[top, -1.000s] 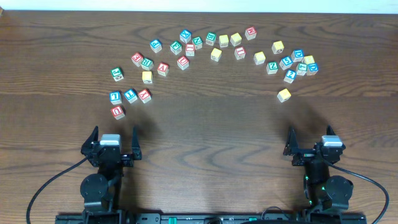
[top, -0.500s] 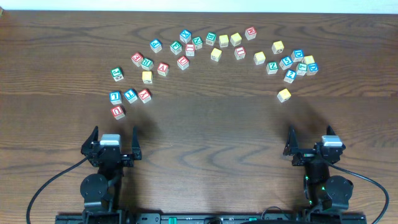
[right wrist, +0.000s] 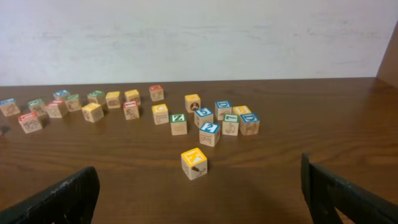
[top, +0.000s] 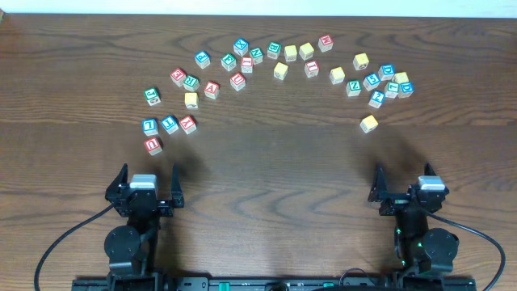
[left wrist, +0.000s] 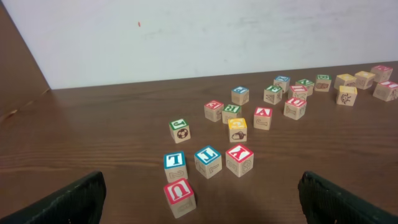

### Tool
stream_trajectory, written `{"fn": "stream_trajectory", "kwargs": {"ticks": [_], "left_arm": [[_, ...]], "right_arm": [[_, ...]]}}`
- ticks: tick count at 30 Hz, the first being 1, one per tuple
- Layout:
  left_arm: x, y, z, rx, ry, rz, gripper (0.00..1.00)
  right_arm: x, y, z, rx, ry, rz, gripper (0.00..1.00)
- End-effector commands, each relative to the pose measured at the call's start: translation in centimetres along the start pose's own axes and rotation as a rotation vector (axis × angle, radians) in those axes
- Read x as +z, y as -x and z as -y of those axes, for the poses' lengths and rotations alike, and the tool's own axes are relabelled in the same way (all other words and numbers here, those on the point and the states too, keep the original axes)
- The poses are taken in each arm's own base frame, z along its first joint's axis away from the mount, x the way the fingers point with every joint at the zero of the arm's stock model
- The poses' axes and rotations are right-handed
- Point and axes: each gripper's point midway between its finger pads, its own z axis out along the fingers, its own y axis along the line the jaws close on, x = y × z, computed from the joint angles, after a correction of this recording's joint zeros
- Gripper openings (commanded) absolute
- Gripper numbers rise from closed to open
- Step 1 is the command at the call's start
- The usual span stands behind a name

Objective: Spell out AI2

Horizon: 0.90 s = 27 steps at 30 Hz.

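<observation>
The red-framed "A" cube sits in the left cluster and shows in the left wrist view as the "A" cube. Farther back, near the middle, stands the red "I" cube, also in the right wrist view. The blue "2" cube lies in the right cluster, the blue "2" cube just behind a yellow cube. My left gripper and right gripper rest open and empty near the front edge, well short of the cubes.
Several other letter cubes form an arc across the far half of the table. A red "U" cube stands closest to the left gripper. A lone yellow cube stands ahead of the right gripper. The wall runs behind the table.
</observation>
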Motion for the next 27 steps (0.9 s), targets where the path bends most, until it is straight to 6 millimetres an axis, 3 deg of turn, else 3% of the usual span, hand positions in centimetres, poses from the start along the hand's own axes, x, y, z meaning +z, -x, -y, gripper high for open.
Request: {"fn": "stream_trajectory", "kwargs": {"ticks": [1,9,15,21,27], "left_arm": [[0.2,-1.6,-0.2,0.008,0.011,-0.036,0.97],[0.2,-1.6,-0.2,0.007,0.011,-0.036,0.98],[0.1,-1.1,-0.2,-0.069,0.012,-0.028,0.98],[-0.1,1.4,-0.3,-0.086,0.005,-0.014,0.98],[0.5,5.5,0.2,-0.088,-0.048,-0.045,0.98]], "right_arm": [[-0.1,0.1,0.7,-0.001,-0.038,0.008,0.99],[-0.1,0.3,0.9,-0.001,-0.048,0.016,0.99],[-0.1,1.4,-0.6,-0.007,0.034,0.058,0.99],[-0.6,3.4,-1.1,-0.015,0.060,0.082,0.99],[-0.9,6.7,-1.3,-0.041,0.058,0.051,0.99]]}}
